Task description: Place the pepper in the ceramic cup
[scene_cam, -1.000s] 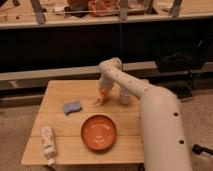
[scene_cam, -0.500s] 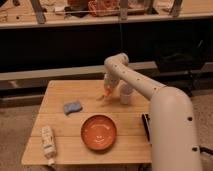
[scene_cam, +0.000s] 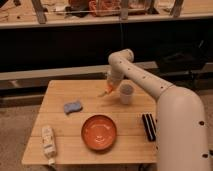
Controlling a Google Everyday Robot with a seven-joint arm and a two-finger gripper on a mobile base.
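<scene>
The claw (scene_cam: 109, 88) is hanging over the back of the wooden surface (scene_cam: 60, 142), clamped on the pepper (scene_cam: 106, 92), which is sticking out below it, tilted, well above the wood. The white cup (scene_cam: 126, 93) is standing just beside them to the right, apart from the pepper. An orange bowl (scene_cam: 99, 132) is sitting nearer the front.

the gripper (scene_cam: 109, 89) is hanging over the table (scene_cam: 60, 90) with the pepper (scene_cam: 106, 92) clamped in it, just left of the ceramic cup (scene_cam: 126, 93). the bowl (scene_cam: 99, 132) is sitting in front, the sponge (scene_cam: 73, 107) to the left, the bottle (scene_cam: 48, 143) lying at the front left corner.
</scene>
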